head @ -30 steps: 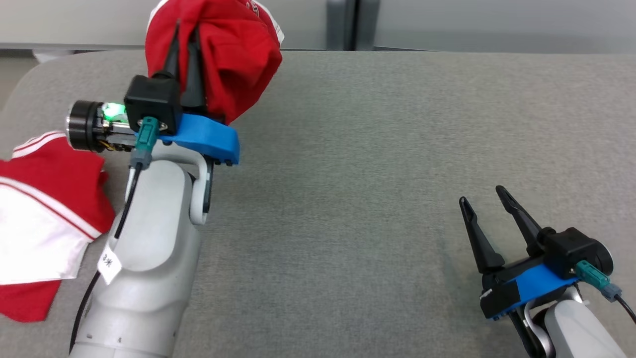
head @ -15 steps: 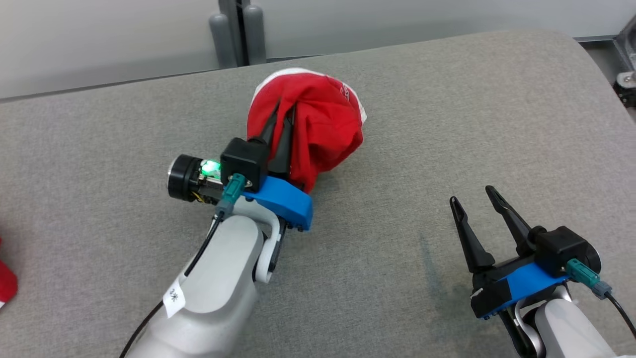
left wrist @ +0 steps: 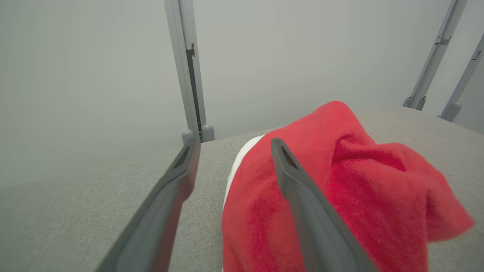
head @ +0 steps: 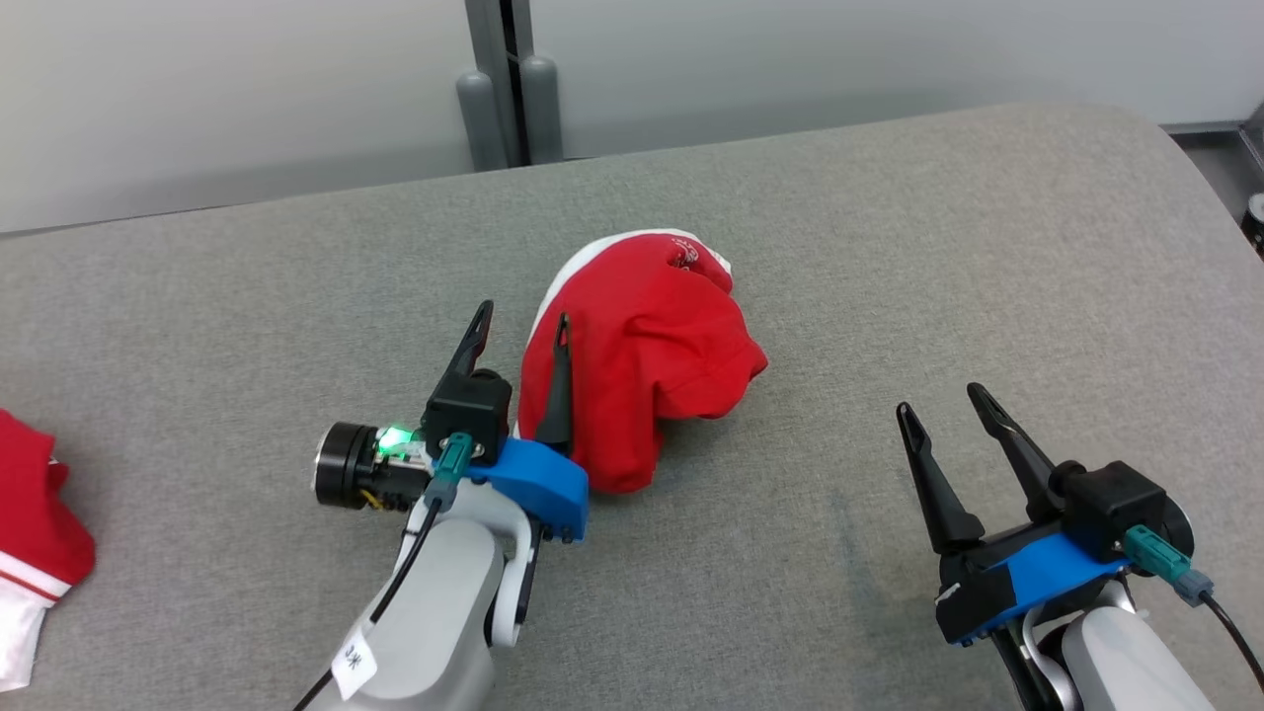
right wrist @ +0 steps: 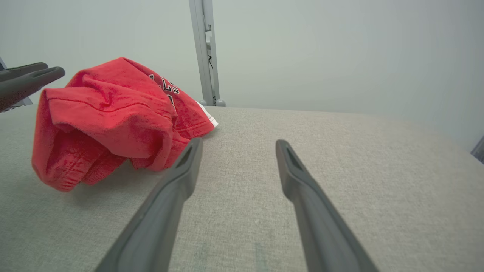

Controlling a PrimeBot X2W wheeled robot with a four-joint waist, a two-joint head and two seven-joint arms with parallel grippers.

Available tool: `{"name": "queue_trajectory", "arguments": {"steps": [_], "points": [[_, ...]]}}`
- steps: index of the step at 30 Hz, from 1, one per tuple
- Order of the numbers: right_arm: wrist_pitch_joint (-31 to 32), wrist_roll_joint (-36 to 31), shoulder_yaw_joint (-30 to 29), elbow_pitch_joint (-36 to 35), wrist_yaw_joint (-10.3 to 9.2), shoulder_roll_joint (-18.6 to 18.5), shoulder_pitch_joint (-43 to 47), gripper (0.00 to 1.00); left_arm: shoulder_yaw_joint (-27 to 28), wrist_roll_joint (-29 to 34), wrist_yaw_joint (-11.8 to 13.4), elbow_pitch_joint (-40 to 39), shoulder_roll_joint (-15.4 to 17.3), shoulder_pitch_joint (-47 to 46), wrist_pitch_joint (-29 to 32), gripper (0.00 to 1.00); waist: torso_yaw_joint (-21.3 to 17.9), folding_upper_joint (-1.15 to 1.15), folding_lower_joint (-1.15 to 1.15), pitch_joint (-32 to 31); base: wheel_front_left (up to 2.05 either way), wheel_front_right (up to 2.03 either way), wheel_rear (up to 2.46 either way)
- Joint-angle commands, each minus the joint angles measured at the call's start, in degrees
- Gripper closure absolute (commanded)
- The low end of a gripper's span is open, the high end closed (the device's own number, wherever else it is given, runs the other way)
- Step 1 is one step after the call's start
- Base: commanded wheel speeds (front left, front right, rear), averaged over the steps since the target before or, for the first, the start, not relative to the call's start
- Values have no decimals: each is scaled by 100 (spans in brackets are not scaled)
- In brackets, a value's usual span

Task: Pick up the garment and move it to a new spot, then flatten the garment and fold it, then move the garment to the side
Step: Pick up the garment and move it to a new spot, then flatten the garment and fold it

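Note:
A crumpled red garment (head: 647,365) with white trim lies bunched in the middle of the grey padded table (head: 889,247). My left gripper (head: 523,321) is open just left of it, its right finger against the cloth and nothing between the fingers. The left wrist view shows the red garment (left wrist: 359,200) behind the right finger, with a white edge beside it. My right gripper (head: 938,400) stands open at the lower right, apart from the cloth. From the right wrist, the garment (right wrist: 113,121) lies to the left of my open fingers.
Another red and white garment (head: 30,543) lies at the table's left edge. Grey posts (head: 509,89) stand against the pale wall behind the table. The table's rounded right corner (head: 1175,138) is at the far side. Bare grey surface lies between the two grippers.
The camera has shifted. My left gripper has opened and let go of the red garment, which now rests slumped on the table beside it. The right gripper has moved sideways and slightly up, still open.

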Motion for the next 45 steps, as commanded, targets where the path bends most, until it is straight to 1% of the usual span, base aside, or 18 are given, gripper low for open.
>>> {"name": "queue_trajectory", "arguments": {"steps": [1, 8, 13, 17, 21, 25, 32, 36, 39, 45], "points": [[-18, -21, -22, 13, 1, 11, 48, 0, 75, 93, -14, -14, 9, 122, -15, 0, 44, 0, 0, -40, 0, 0, 0], [-19, -96, -94, 49, 1, 116, 209, 0, 826, 484, -47, -425, 103, 1037, -15, 0, 357, 0, 0, -385, 0, 0, 0], [-18, -194, -157, 154, 1, 196, 372, 0, 1351, 732, -90, -814, 145, 1809, -15, 0, 510, 0, 0, -678, 0, 0, 0], [-18, -259, -175, 242, 1, 276, 527, 0, 1683, 924, -190, -1133, 176, 2360, -15, 0, 528, 0, 0, -903, 0, 0, 0], [-18, -313, -235, 294, 1, 353, 668, 0, 1984, 1094, -316, -1482, 135, 2978, -15, 0, 489, 0, 0, -1058, 0, 0, 0], [-18, -336, -266, 319, 1, 385, 753, 0, 2196, 1119, -342, -1709, 65, 3315, -16, 0, 471, 0, 0, -1123, 0, 0, 0], [-18, -361, -313, 328, 1, 449, 839, 0, 2289, 1177, -474, -1777, 12, 3466, -16, 0, 500, 0, 0, -1157, 0, 0, 0], [-18, -290, -186, 367, 1, 431, 795, 0, 2220, 1152, -498, -1753, 4, 3360, -16, 0, 585, 0, 0, -1089, 0, 0, 0], [-19, -251, 8, 494, 1, 375, 712, 0, 2048, 1084, -455, -1756, 3, 3283, -16, 0, 733, 0, 0, -999, 0, 0, 0], [-18, -46, 336, 730, 1, 274, 385, 0, 1647, 980, -367, -1769, 5, 3110, -16, 0, 1212, 0, 0, -671, 0, 0, 0]]}}
